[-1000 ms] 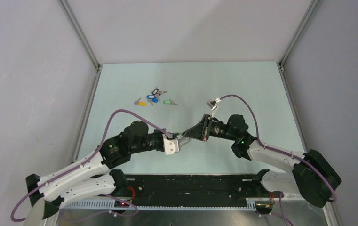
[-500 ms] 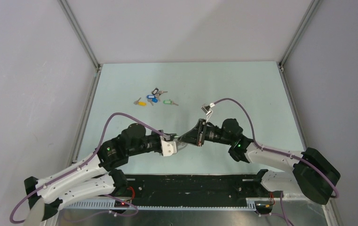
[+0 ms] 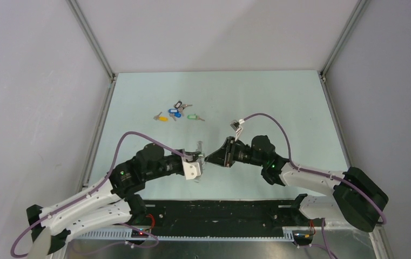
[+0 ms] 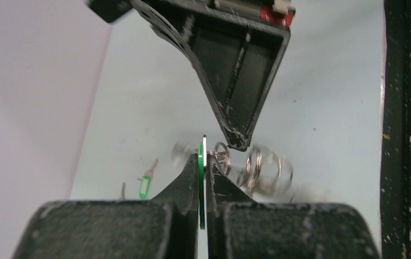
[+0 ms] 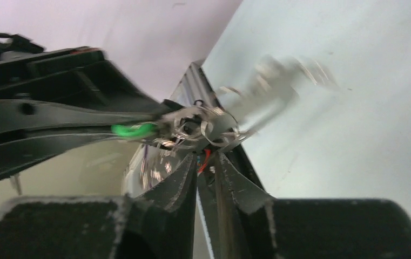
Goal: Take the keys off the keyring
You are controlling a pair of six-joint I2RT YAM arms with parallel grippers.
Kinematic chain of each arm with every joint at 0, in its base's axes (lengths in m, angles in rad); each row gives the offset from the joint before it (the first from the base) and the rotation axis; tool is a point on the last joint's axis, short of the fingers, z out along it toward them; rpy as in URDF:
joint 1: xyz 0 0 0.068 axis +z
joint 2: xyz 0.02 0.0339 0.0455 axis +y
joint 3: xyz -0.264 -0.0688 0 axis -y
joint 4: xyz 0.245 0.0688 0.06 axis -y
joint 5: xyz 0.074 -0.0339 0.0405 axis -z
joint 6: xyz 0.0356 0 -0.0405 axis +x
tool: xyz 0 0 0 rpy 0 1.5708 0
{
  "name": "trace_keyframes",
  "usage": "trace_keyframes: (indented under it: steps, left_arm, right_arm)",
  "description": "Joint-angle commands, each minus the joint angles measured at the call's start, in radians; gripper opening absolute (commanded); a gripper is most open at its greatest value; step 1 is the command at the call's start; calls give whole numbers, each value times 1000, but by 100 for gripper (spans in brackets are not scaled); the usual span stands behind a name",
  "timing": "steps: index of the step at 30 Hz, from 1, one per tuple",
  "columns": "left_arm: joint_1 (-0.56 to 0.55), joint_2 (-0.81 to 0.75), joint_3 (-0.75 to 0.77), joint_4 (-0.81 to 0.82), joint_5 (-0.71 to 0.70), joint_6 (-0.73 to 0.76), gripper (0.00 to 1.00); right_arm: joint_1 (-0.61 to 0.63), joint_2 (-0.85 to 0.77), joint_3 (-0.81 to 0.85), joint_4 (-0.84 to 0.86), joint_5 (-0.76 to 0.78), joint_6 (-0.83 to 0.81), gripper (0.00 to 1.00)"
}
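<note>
My left gripper (image 3: 200, 157) is shut on a thin green flat tag (image 4: 201, 183), seen edge-on between its fingers. The silvery keyring (image 4: 222, 156) hangs from the tag's tip. A blurred cluster of silvery rings and keys (image 4: 260, 170) swings just right of it. My right gripper (image 3: 214, 158) meets the left one tip to tip above the table. Its fingertips (image 5: 189, 164) are open to a narrow gap, just short of the tangled silvery keyring (image 5: 203, 127). Blurred keys (image 5: 278, 81) fly out beyond it. The green tag also shows in the right wrist view (image 5: 133, 129).
Several loose keys with coloured tags (image 3: 176, 112) lie on the pale green table at the back left; one with a green tag shows in the left wrist view (image 4: 144, 186). A black rail (image 3: 219, 208) runs along the near edge. Grey walls enclose the table.
Both grippers have shifted left and slightly nearer, still tip to tip. The left wrist has kept its angle. The key cluster now swings and blurs.
</note>
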Motion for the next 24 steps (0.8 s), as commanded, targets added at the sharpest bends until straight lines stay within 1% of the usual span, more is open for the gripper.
trace_keyframes:
  steps: [1,5,10,12,15,17,20,24]
  left_arm:
    - [-10,-30,17,146,8,12,0]
    - [-11,-22,18,145,13,11,0]
    - [-9,-17,18,146,14,11,0]
    - [-9,-16,18,146,15,9,0]
    - [-8,-13,18,146,18,9,0]
    - [-8,-13,18,145,21,9,0]
    - [-8,-12,17,146,27,8,0]
    - [-9,-12,18,145,35,8,0]
  right_arm:
    - [-38,-41,-14,-83,41,-53,25]
    - [-65,-121,-19,-138,43,-141,31]
    - [-132,-238,-35,-174,-30,-262,39]
    - [-142,-320,-40,-196,-45,-339,41]
    - [-143,-390,-54,-209,-77,-475,42]
    - [-142,-428,-77,-184,-103,-537,42]
    - [-141,-467,-130,-92,-133,-597,42]
    - [-118,-473,-169,-5,-149,-684,40]
